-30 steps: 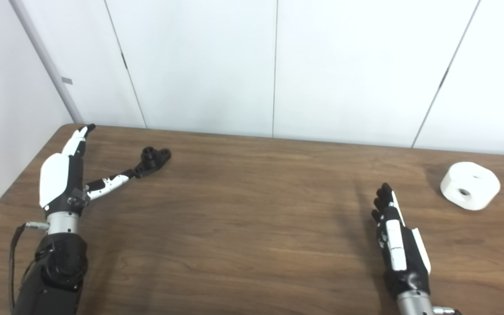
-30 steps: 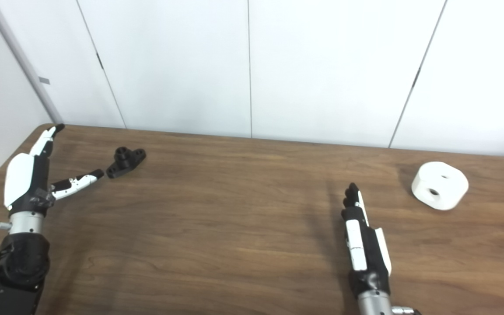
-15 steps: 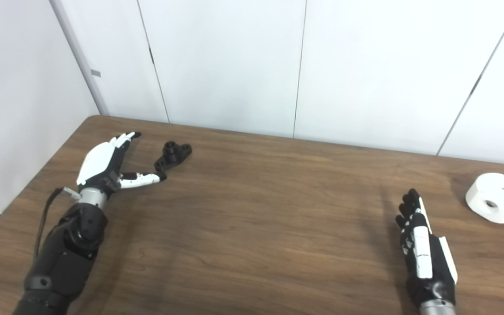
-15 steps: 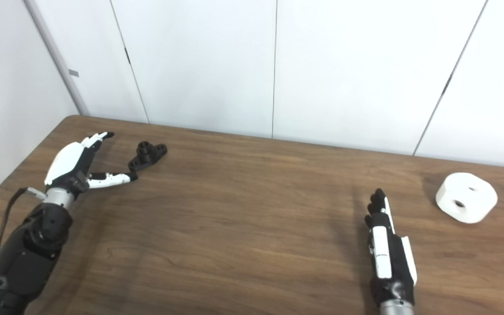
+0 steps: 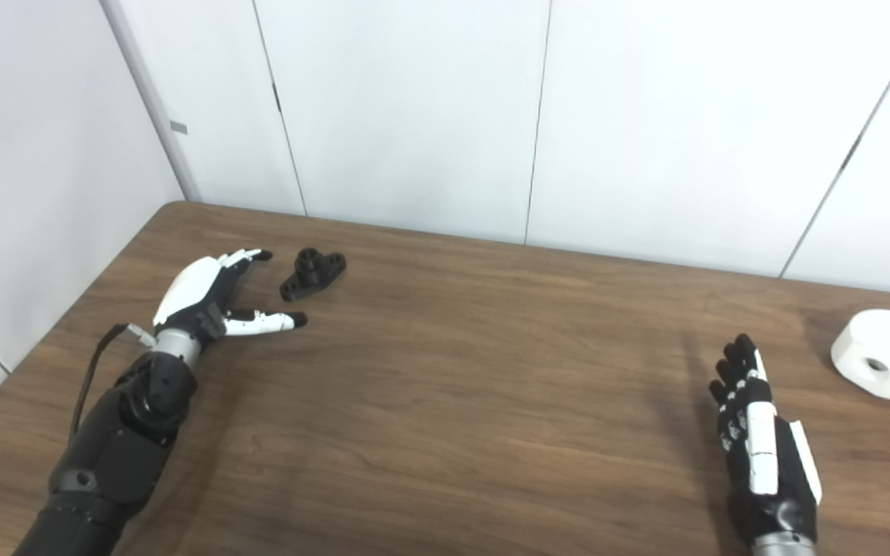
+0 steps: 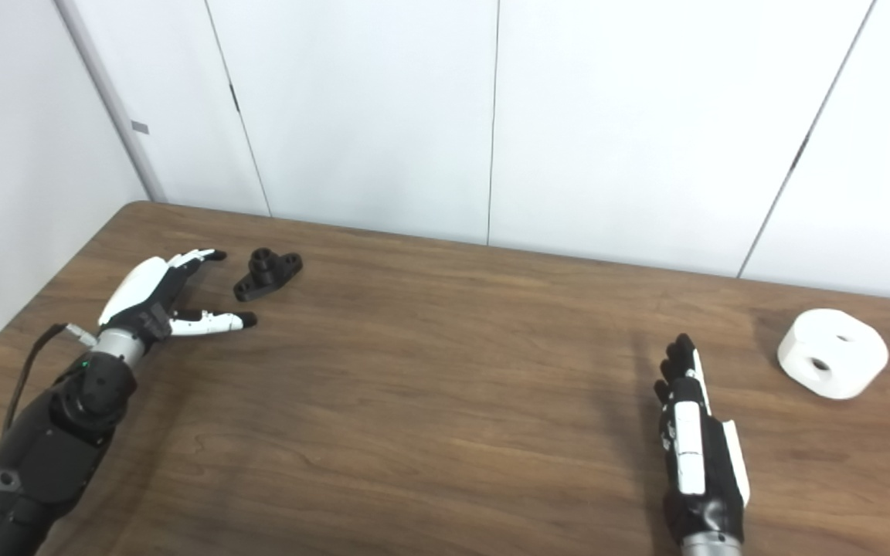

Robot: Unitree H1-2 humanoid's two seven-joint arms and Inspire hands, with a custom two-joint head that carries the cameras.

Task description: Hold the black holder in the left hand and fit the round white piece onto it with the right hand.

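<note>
Fingers of the left hand (image 5: 205,297) were spread wide, thumb out toward the small black plastic holder (image 5: 313,273) lying just beyond on the brown wooden table (image 5: 445,371), apparently set to close round it, not touching. Far right, the right hand (image 5: 762,448) waited, fingers straight and together, empty, near the round white piece (image 5: 884,354).
</note>
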